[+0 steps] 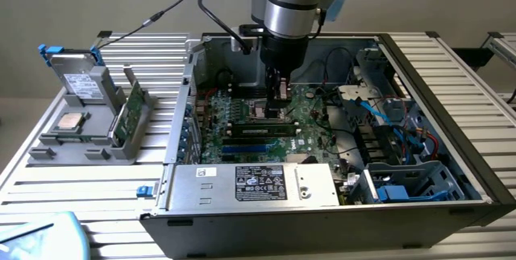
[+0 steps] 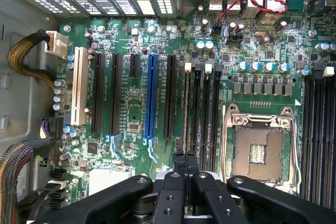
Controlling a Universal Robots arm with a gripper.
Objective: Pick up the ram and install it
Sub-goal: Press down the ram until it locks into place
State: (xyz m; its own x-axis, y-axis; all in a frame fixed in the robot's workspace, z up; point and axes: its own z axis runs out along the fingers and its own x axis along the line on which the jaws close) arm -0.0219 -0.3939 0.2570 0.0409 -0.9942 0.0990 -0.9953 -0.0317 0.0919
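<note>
The ram (image 1: 262, 130) stands on edge in a slot of the green motherboard (image 1: 310, 115) inside the open computer case. In the wrist view the ram (image 2: 186, 108) is a thin strip seen edge-on in the slot nearest the long black card slots. My gripper (image 1: 279, 98) hangs straight down over the board, just beside the ram's end. Its black fingers (image 2: 179, 162) are pressed together, and the gripper (image 2: 185, 157) is shut with nothing visible between them, in line with the ram's near end. I cannot tell whether the tips touch the ram.
The bare processor socket (image 2: 257, 153) lies beside the gripper, with more black memory slots (image 2: 317, 129) beyond it. A power supply (image 1: 254, 184) and blue cables (image 1: 395, 112) crowd the case. Outside, at the exterior view's left, a grey stand (image 1: 77, 151) holds a drive, a processor and a green card (image 1: 129, 115).
</note>
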